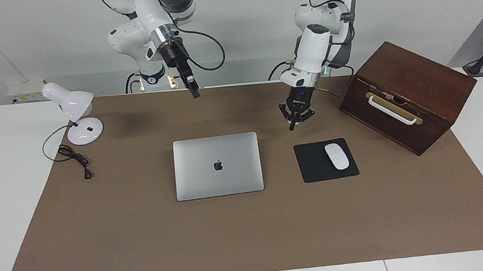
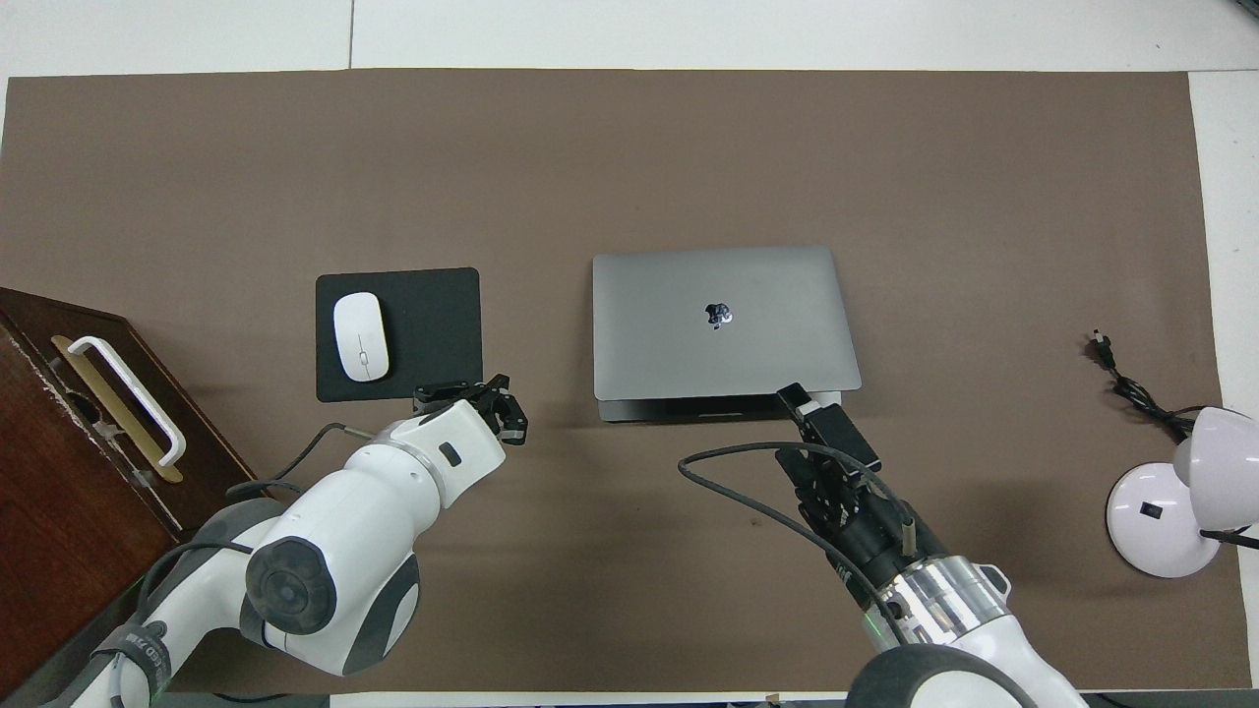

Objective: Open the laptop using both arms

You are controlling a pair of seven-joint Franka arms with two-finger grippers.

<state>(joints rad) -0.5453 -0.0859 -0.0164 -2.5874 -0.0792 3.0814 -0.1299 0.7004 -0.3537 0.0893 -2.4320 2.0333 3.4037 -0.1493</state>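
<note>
Counted on the table: one laptop [image 1: 218, 166], one mouse pad [image 1: 312, 164], one mouse [image 1: 337, 156], one lamp [image 1: 77, 115], one wooden box [image 1: 410, 92], two arms.

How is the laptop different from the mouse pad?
The laptop is silver-grey, while the mouse pad is black. The laptop is much bigger than the mouse pad. The laptop's partly open lid carries only a dark apple logo, while the mouse pad has a white mouse lying on it. The mouse pad sits more toward the left arm's end of the table. Both are rectangles lying on the brown mat, and neither is touched by a gripper.
</note>
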